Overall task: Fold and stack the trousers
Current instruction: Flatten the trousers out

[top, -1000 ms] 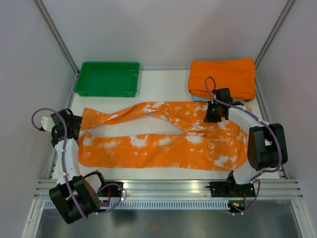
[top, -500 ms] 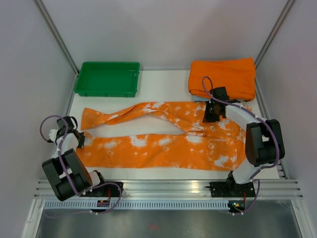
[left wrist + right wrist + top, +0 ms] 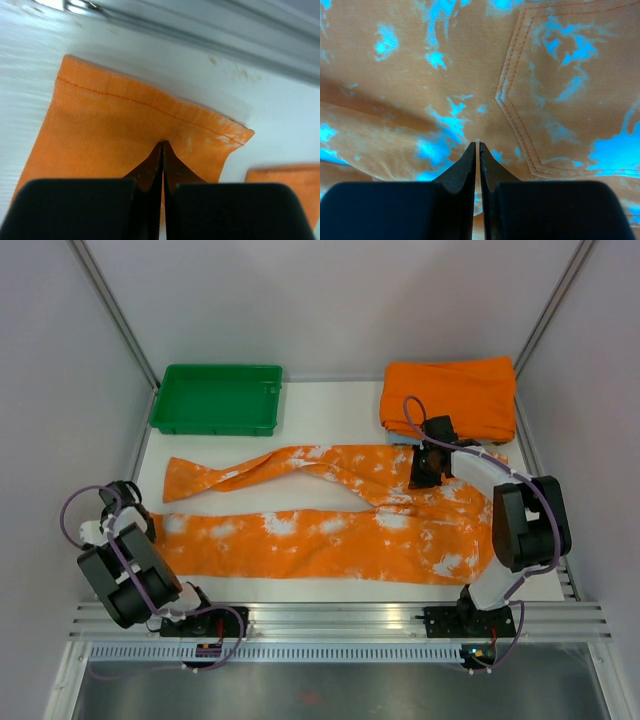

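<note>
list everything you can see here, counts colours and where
trousers: one, orange with white splashes, spread flat across the middle of the table, legs pointing left
tray: one, green, far left corner
folded cloth: one, plain orange, far right corner
table: one, white, under everything
left gripper: one, black, shut on the hem of the trousers' near leg, at the left edge
right gripper: one, black, shut and empty just above the trousers' wide end, on the right
</note>
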Controlling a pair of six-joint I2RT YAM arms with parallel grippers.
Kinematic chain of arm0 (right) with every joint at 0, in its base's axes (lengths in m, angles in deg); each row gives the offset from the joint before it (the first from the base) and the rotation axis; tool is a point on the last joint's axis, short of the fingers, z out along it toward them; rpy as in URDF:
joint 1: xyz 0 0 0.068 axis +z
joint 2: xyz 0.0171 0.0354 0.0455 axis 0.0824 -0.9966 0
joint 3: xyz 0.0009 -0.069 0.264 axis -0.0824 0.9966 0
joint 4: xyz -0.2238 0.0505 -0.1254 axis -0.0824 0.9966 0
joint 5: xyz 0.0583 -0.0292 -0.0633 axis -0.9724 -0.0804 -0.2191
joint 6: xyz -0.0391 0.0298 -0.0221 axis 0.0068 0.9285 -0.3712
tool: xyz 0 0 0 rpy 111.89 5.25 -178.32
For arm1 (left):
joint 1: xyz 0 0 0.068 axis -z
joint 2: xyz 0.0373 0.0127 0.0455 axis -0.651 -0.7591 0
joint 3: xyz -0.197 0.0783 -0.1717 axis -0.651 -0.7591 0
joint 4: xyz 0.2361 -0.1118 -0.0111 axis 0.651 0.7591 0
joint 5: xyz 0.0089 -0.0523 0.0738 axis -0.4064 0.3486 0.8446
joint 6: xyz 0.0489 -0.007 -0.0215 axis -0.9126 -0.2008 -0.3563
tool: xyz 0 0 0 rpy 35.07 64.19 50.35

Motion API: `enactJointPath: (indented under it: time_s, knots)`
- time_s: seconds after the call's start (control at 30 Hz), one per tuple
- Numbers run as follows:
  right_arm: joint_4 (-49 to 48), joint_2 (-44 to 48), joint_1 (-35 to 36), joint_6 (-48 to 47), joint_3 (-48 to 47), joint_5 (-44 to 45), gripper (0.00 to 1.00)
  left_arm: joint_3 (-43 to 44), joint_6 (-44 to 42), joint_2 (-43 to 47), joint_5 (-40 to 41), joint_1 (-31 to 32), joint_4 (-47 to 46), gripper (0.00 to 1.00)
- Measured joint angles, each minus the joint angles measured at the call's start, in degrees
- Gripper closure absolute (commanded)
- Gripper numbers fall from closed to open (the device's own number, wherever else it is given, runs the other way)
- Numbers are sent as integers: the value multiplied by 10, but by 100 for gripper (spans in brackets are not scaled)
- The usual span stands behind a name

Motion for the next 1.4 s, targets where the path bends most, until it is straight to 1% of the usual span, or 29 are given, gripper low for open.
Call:
enactJointPath:
  time_s: [0.17,0.27,0.33,0.4,0.43,0.47,0.53,0.63,0.67,0.7,0.77,0.83,0.9,1.0,1.03,1.13,1.3,1.4]
  knots:
    - [-2,-16,1,6,0,10,90,1,36,10,33,-64,37,98]
    - [-4,-21,2,11,0,24,92,-1,38,27,48,-79,76,98]
    - [-3,-21,3,12,-3,35,92,-2,23,50,47,-83,98,93]
    - [-2,-21,3,14,-11,43,92,0,-2,82,38,-83,103,73]
    - [-1,-21,3,14,-19,48,92,1,-26,106,23,-83,96,60]
    - [-1,-21,3,14,-28,51,92,4,-46,125,4,-83,86,34]
    - [0,-21,3,14,-51,53,91,26,-94,151,-45,-81,61,18]
    - [2,-16,3,14,-84,54,89,84,-148,143,-137,-55,9,15]
    - [1,-13,3,14,-94,55,89,106,-162,133,-163,-39,-10,12]
    - [1,-9,3,13,-102,56,89,127,-175,120,-183,-20,-30,6]
    - [0,5,3,14,-107,63,87,167,-204,84,-206,28,-44,0]
    - [1,21,3,15,-107,71,87,225,-241,19,-226,81,-54,0]
    - [1,34,3,18,-105,77,87,287,-280,-60,-237,128,-41,0]
    - [-5,56,2,25,-84,85,86,346,-329,-154,-235,163,-29,2]
    - [-5,65,1,27,-72,87,86,352,-343,-173,-233,167,-20,5]
    - [-3,83,0,31,-45,96,85,353,-388,-202,-202,167,24,10]
    - [-1,84,-1,33,-34,100,85,355,-440,-204,-172,160,64,11]
    - [-3,78,-1,37,-34,97,85,354,-450,-212,-159,160,68,17]
